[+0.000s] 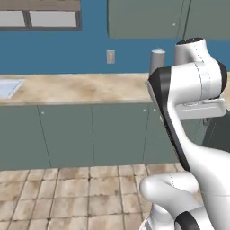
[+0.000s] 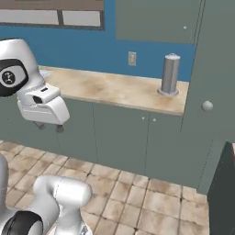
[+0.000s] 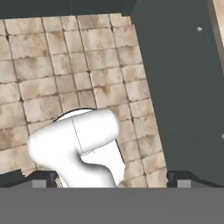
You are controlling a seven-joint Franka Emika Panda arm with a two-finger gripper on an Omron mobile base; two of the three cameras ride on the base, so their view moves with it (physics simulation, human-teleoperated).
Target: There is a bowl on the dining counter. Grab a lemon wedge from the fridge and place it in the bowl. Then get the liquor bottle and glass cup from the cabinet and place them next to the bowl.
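jaws (image 3: 106, 180) are wide apart with nothing in them, hanging over the tiled floor (image 3: 65, 57) low in the hand view, then in the base views the beige desk (image 2: 114, 89) mid-frame with a grey cylinder (image 2: 170, 75) on it, grey-green cabinet (image 1: 143, 18) at upper right

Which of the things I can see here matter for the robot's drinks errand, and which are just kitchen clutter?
Part of the job:
- the grey-green wall cabinet, doors shut
- the claw, open and empty, pointing down at the floor

Just lying about:
- the grey cylinder standing on the beige counter
- the sink at the counter's end
- the wall socket
- the tiled floor
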